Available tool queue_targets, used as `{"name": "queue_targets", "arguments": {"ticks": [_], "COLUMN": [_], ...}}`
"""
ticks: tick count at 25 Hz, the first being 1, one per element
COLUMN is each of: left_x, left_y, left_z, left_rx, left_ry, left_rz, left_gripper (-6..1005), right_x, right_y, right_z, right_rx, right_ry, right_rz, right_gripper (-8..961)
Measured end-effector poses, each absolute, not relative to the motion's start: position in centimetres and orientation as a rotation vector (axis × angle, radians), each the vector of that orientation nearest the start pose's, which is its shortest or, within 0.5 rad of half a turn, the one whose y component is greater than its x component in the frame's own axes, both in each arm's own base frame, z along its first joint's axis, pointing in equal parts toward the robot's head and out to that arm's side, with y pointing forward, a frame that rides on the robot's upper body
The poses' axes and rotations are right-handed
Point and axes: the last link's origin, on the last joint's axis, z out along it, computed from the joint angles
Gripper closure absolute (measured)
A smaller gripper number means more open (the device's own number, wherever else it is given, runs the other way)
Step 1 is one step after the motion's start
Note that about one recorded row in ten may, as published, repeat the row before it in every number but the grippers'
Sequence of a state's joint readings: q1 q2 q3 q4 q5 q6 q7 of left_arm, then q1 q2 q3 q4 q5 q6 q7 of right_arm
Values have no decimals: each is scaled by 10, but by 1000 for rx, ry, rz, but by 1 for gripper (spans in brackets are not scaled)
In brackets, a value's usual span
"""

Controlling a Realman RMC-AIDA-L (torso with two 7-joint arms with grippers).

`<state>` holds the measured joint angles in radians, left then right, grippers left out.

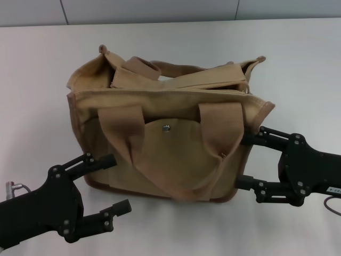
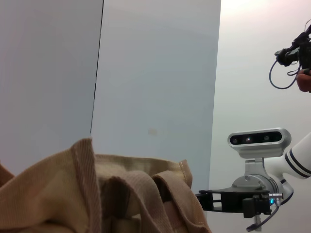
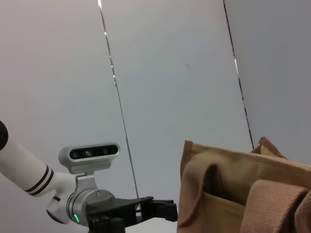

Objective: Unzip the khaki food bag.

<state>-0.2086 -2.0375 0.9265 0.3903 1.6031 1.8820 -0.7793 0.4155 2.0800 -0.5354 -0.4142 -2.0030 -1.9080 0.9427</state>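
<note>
The khaki food bag (image 1: 165, 133) stands upright in the middle of the white table, its snap pocket flap (image 1: 165, 128) facing me. The front strap handle hangs down over the pocket and the back one lies across the top. The top seam gapes slightly along the far side. My left gripper (image 1: 120, 182) is open and empty at the bag's lower left corner, not touching it. My right gripper (image 1: 242, 161) is open at the bag's right side, its fingertips against the lower right edge. The bag also shows in the left wrist view (image 2: 58, 194) and the right wrist view (image 3: 233, 194).
The white table (image 1: 42, 69) extends all around the bag, with a grey panelled wall behind. A cable end (image 1: 13, 185) lies by my left arm. The left wrist view shows the right gripper (image 2: 218, 201) farther off, and the right wrist view shows the left gripper (image 3: 155, 208).
</note>
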Motion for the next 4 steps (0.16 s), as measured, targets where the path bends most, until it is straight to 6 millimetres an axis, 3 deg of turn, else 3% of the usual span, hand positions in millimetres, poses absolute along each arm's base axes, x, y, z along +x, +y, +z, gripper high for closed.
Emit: {"name": "queue_targets", "arguments": {"ticks": [4], "left_x": [-300], "left_y": [196], "left_z": [-10], "left_rx": [-2608], "left_ry": [-277], "left_rz": [-1177], "left_gripper": [178], "right_x": [272], "right_y": [245], "right_z": [-13], "right_rx": [-2735], "right_ry": [337], "right_rz": [1178], "right_gripper": [114]}}
